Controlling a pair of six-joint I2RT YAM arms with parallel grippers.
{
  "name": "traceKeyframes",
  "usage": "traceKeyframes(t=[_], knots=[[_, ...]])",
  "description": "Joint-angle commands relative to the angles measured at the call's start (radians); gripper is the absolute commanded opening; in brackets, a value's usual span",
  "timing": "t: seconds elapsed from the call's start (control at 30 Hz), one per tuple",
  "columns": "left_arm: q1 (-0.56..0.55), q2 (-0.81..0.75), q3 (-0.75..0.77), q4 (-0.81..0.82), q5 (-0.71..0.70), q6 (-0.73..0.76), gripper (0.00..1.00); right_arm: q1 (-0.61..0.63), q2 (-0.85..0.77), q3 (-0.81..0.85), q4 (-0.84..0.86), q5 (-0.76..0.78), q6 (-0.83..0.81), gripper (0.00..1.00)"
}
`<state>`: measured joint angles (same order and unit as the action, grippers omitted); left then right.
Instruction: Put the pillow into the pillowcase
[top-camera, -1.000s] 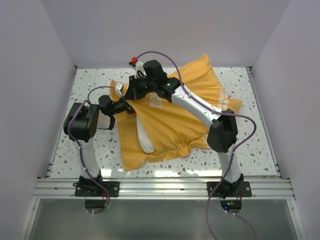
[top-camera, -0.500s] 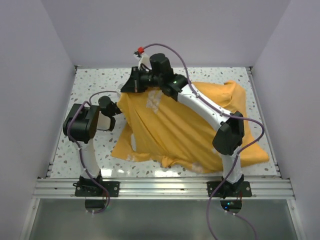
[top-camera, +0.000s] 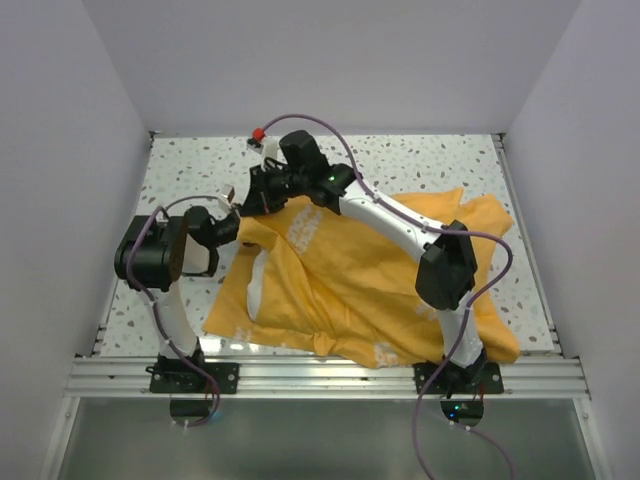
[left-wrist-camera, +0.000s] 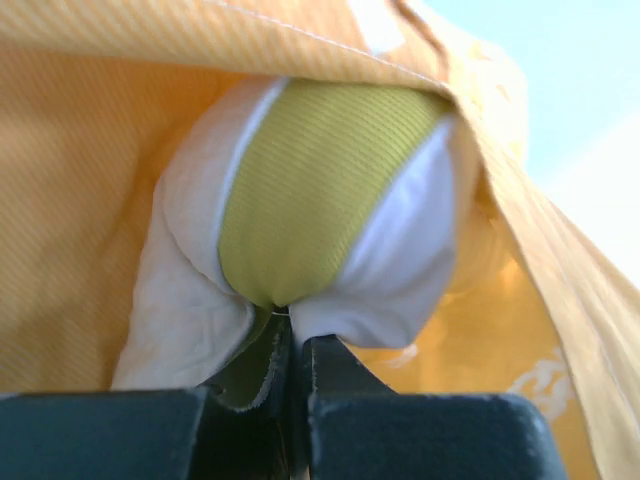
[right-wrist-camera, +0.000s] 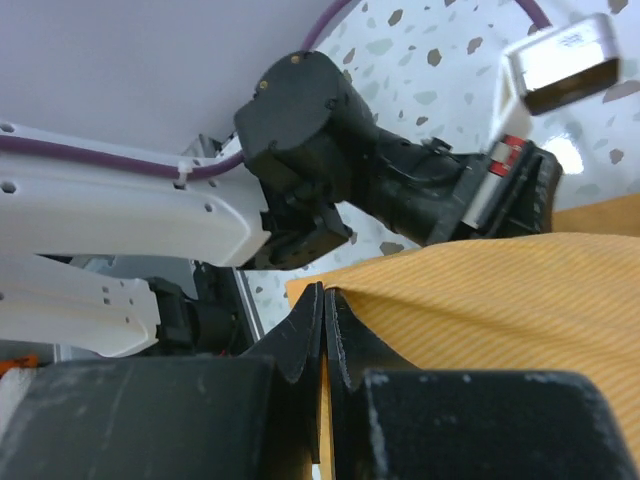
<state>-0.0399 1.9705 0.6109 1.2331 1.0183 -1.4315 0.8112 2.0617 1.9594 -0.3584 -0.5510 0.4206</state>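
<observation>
The orange pillowcase (top-camera: 370, 270) lies draped over most of the pillow, from the table's middle to its front right. A white strip of the pillow (top-camera: 257, 288) shows at the case's left opening. My left gripper (top-camera: 232, 226) is at that opening. In the left wrist view it (left-wrist-camera: 290, 325) is shut on the pillow's corner (left-wrist-camera: 320, 180), white with a yellow-green strip, with the pillowcase (left-wrist-camera: 90, 200) around it. My right gripper (top-camera: 256, 196) is just behind the left one. In the right wrist view it (right-wrist-camera: 326, 300) is shut on the pillowcase's edge (right-wrist-camera: 500, 300).
The speckled table (top-camera: 190, 170) has raised side rails and an aluminium rail (top-camera: 320, 378) along the front edge. Purple cables loop above both arms. The left arm's wrist (right-wrist-camera: 340, 160) sits close in front of the right gripper.
The right gripper rose with the pillowcase, then came down and to the left, pulling the case's edge towards the left gripper. The cloth slid forward and right. The left arm shifted slightly left.
</observation>
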Motion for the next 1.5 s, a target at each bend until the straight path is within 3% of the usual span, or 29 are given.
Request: traceKeyframes(t=[0.0,0.07,0.1,0.13,0.2,0.33,0.43,0.5,0.6,0.67,0.8,0.87,0.97,1.07,1.17,1.33,1.37,1.43,1.47], knots=[[0.006,-0.047,0.024,-0.032,0.026,0.214,0.0,-0.046,-0.061,-0.034,0.067,-0.055,-0.03,0.0],[-0.086,0.022,0.039,0.388,0.014,0.003,0.0,-0.008,-0.032,-0.082,0.122,-0.121,0.052,0.0],[-0.124,0.135,0.067,0.577,-0.013,-0.258,0.0,0.061,-0.016,-0.047,0.187,-0.186,0.076,0.0],[-0.19,0.171,0.167,0.664,-0.004,-0.314,0.0,0.1,-0.011,-0.01,0.202,-0.199,0.096,0.0],[-0.224,0.157,0.205,0.661,-0.05,-0.275,0.0,0.19,-0.009,0.106,0.269,-0.236,0.138,0.0],[-0.233,0.142,0.209,0.666,-0.07,-0.331,0.0,0.206,0.006,0.257,0.32,-0.283,0.251,0.0],[-0.229,0.081,0.136,0.663,-0.107,-0.339,0.0,0.215,-0.012,0.23,0.352,-0.297,0.286,0.0],[-0.23,0.016,0.095,0.663,-0.145,-0.336,0.0,0.252,-0.009,0.182,0.446,-0.371,0.342,0.0],[-0.215,-0.06,0.076,0.664,-0.152,-0.334,0.0,0.255,-0.003,0.206,0.441,-0.444,0.379,0.0],[-0.192,-0.097,0.044,0.619,-0.164,-0.32,0.0,0.211,-0.011,0.24,0.342,-0.4,0.243,0.0],[-0.169,-0.163,-0.075,0.441,-0.21,-0.221,0.0,0.019,0.003,0.24,0.248,-0.334,0.224,0.0],[-0.167,-0.13,-0.1,0.41,-0.224,-0.205,0.0,-0.05,0.0,0.227,0.15,-0.314,0.124,0.0],[-0.184,-0.058,-0.074,0.472,-0.239,-0.217,0.0,-0.092,0.018,0.256,-0.058,-0.203,-0.142,0.0],[-0.195,0.014,-0.01,0.543,-0.268,-0.225,0.0,-0.116,0.066,0.272,-0.134,-0.049,-0.32,0.0],[-0.195,0.045,0.045,0.533,-0.3,-0.196,0.0,-0.119,0.172,0.404,-0.178,0.055,-0.458,0.0],[-0.192,0.062,0.104,0.427,-0.334,-0.08,0.0,-0.119,0.296,0.587,-0.159,0.109,-0.497,0.0],[-0.192,0.062,0.11,0.41,-0.304,-0.045,0.02,-0.118,0.285,0.578,-0.168,0.108,-0.49,0.0],[-0.178,0.048,0.112,0.306,-0.262,0.002,0.23,-0.118,0.244,0.471,-0.178,0.105,-0.48,0.05],[-0.169,0.016,0.102,0.289,-0.238,0.023,0.41,-0.119,0.18,0.426,-0.2,0.112,-0.485,0.37]])
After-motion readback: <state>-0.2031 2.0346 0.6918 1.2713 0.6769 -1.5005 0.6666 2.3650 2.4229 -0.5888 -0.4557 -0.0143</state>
